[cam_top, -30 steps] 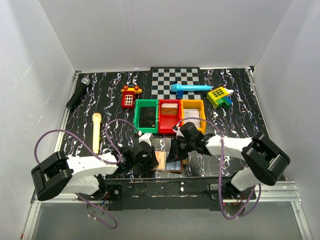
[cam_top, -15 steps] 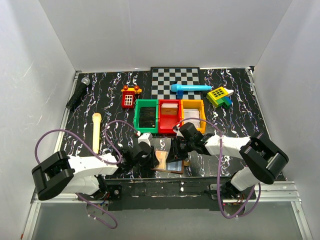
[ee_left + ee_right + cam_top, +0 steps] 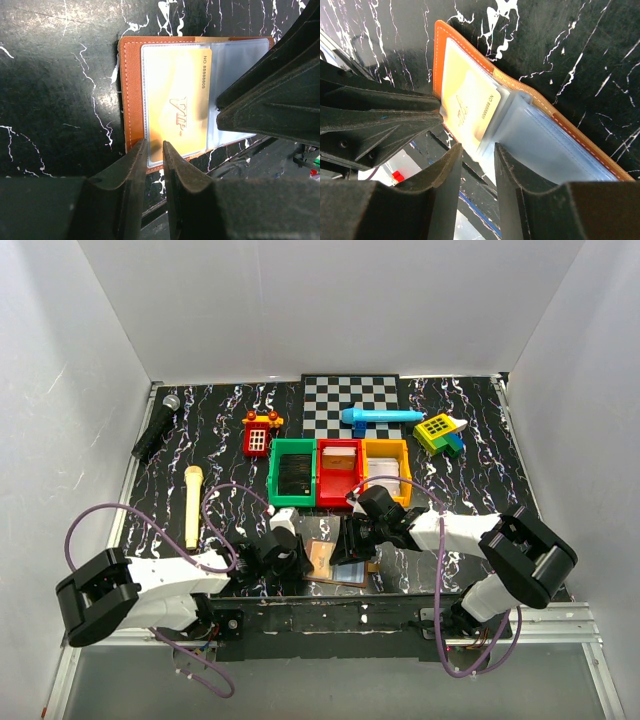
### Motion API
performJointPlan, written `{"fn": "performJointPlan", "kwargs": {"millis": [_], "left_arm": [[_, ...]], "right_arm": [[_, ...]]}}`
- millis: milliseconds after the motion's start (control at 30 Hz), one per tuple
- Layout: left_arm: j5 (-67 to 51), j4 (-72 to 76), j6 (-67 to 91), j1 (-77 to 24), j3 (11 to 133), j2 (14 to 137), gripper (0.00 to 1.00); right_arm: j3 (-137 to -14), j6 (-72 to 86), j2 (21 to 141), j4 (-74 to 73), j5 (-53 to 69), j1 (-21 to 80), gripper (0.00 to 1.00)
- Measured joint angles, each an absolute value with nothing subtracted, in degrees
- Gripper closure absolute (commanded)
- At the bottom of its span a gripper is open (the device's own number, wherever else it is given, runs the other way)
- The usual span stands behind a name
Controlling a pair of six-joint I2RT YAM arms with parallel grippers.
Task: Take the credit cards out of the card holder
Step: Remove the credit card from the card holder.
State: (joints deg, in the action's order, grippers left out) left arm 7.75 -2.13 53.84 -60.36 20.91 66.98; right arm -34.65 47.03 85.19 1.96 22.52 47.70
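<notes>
At the near edge of the black, white-veined table (image 3: pixel 470 490), seen from overhead: the card holder (image 3: pixel 325 560) lies open like a book between my two arms, tan leaf on the left and pale blue-grey panel on the right. My left gripper (image 3: pixel 298 560) meets it from the left, my right gripper (image 3: pixel 350 552) from the right. Behind it stand three boxy plastic bins side by side: the green bin (image 3: pixel 292 443), the red bin (image 3: pixel 340 443) and the orange bin (image 3: pixel 386 444).

Over to my left wrist. Brown leather with a rounded corner and a neat line of pale stitching frames a glossy clear sleeve. Inside sits the gold card (image 3: pixel 177 105), smooth and shiny, with VIP across it and a number along one edge. My left fingers (image 3: pixel 132 170) are matte black wedges drawn close, with only a slim slot between them. The holder's near edge shows through that slot, but I can't tell whether I'm pinching it, pressing it or just above it. On the right, the angular black tip of my right gripper sits against the sleeve beside the card.

Now my right wrist. The holder runs diagonally, an orange-brown rim with white stitching. The gold card lies in its cloudy pocket, and a soft blue-grey sleeve bulges up next to it. My right fingers (image 3: pixel 512 175) stand parted. The sleeve's edge shows in the gap, and nothing is pinched. The ribbed black nose of my left gripper is up against the holder's edge by the card.
</notes>
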Motion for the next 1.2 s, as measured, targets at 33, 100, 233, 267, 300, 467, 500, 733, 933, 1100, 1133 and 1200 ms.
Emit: {"fn": "performJointPlan", "kwargs": {"millis": [33, 100, 233, 267, 300, 467, 500, 733, 933, 1100, 1133, 1200], "left_arm": [[7.7, -2.2, 53.9, -60.4, 20.8, 66.8, 0.81], [7.8, -2.6, 54.0, -60.4, 20.4, 66.0, 0.8], [8.2, -6.0, 53.8, -60.3, 20.1, 61.9, 0.76], [8.4, -6.7, 53.6, -60.3, 20.1, 60.3, 0.75], [8.6, -7.2, 53.4, -60.3, 20.1, 58.6, 0.73], [9.0, -7.7, 52.0, -60.3, 21.1, 52.7, 0.71], [9.0, -7.5, 51.8, -60.3, 21.4, 52.1, 0.71], [9.0, -5.6, 50.3, -60.3, 22.9, 55.2, 0.74], [9.7, -5.3, 50.2, -60.2, 23.1, 62.2, 0.76], [10.0, -4.1, 50.2, -60.1, 23.1, 63.7, 0.81], [10.1, -4.1, 50.2, -60.1, 23.1, 64.0, 0.81], [10.2, -4.2, 50.2, -60.1, 23.1, 64.5, 0.82]], "right_arm": [[-34.7, 47.0, 85.2, 2.0, 22.5, 47.7, 0.6], [-34.7, 47.2, 85.3, 2.1, 22.5, 47.7, 0.6], [-34.7, 47.2, 85.2, 2.2, 22.2, 47.7, 0.59], [-34.7, 47.2, 85.0, 2.1, 22.0, 47.7, 0.59], [-34.7, 47.1, 84.6, 1.9, 21.7, 47.7, 0.59], [-34.7, 46.3, 82.7, 0.9, 20.1, 47.7, 0.58], [-34.7, 46.3, 82.5, 0.8, 19.9, 47.7, 0.58], [-34.7, 46.3, 82.1, 0.1, 19.4, 47.7, 0.57], [-34.7, 46.4, 80.8, 0.2, 19.6, 47.7, 0.56], [-34.7, 47.1, 80.2, 1.7, 19.9, 47.9, 0.57], [-34.7, 47.4, 80.2, 2.0, 20.0, 47.9, 0.57], [-34.7, 47.9, 80.6, 2.6, 20.1, 48.2, 0.57]]}}
